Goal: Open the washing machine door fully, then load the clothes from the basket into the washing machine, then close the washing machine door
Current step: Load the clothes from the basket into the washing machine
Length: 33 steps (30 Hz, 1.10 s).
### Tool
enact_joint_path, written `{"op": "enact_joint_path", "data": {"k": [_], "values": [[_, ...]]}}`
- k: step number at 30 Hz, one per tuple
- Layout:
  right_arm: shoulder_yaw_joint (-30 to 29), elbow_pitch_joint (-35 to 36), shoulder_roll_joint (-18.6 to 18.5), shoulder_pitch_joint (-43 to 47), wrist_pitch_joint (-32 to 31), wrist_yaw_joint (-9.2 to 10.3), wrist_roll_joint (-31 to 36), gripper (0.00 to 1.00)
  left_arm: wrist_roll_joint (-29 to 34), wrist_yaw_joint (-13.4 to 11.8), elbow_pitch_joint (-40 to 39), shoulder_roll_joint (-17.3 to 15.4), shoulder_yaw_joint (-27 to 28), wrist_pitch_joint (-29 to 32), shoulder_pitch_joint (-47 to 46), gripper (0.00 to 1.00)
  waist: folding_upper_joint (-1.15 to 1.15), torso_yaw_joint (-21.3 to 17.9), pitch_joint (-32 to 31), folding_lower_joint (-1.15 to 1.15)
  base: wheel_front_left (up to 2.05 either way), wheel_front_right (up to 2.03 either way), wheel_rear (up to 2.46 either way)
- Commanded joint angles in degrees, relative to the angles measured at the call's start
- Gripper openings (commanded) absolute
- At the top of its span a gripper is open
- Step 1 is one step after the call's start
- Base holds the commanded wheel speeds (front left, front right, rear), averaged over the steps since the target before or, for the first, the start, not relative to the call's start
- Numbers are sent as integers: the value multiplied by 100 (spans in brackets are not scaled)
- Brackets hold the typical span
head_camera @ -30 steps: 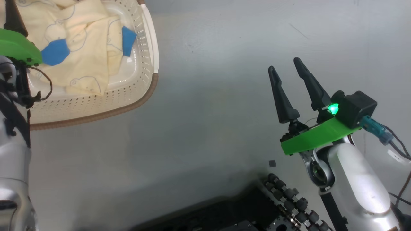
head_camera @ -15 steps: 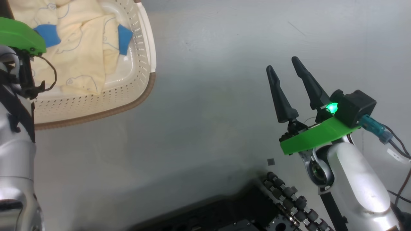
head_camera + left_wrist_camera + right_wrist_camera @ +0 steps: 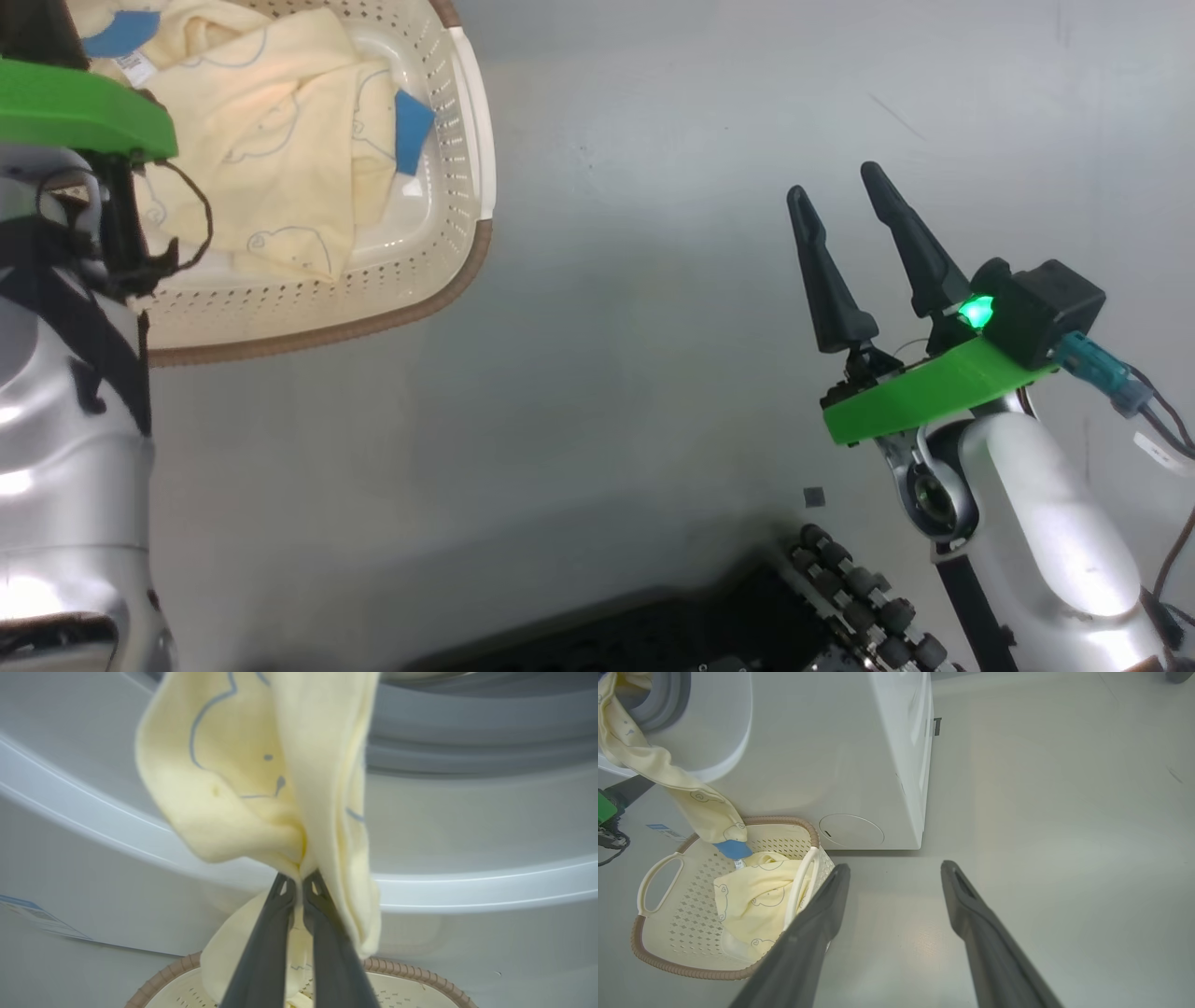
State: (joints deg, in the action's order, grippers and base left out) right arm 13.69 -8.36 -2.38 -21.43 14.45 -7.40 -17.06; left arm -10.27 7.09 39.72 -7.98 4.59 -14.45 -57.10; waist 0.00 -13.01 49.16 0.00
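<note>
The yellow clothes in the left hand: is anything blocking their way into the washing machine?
Nothing visible does. The left hand holds the clothes by the washing machine, its mouth open; their tail hangs over the basket.

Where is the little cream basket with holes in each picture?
Head view: the cream perforated plastic basket sits at the upper left.
Left wrist view: its brown rim curves along the bottom edge.
Right wrist view: the basket is at the lower left.
Shared landmark: the pale-yellow clothes with thin line drawings.
</note>
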Motion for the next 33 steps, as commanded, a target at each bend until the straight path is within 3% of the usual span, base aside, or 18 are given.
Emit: {"op": "enact_joint_path", "data": {"k": [1, 7, 15, 27, 33], "values": [[71, 118, -50, 176, 55, -9, 18, 100, -49, 19, -205, -159, 88, -55, 236, 0, 0, 44, -64, 0, 0, 0, 0], [94, 85, -50, 244, 55, -9, -37, 100, -93, 34, -561, -94, -16, -55, 540, 0, 0, 99, -321, 0, 0, 0, 0], [171, 23, -50, 394, 55, -9, -166, 100, -109, 38, -789, -284, -229, -55, 437, 0, 0, 38, -699, 0, 0, 0, 0], [339, -38, -50, 662, 55, -9, -436, 100, 53, 12, -322, -788, -455, 142, -327, 0, 0, -269, -1124, 0, 0, 0, 0], [361, -61, -50, 811, 55, -9, -510, 100, 102, -43, -15, -877, -532, 266, -694, 0, 0, -394, -1249, 0, 0, 0, 0]]}}
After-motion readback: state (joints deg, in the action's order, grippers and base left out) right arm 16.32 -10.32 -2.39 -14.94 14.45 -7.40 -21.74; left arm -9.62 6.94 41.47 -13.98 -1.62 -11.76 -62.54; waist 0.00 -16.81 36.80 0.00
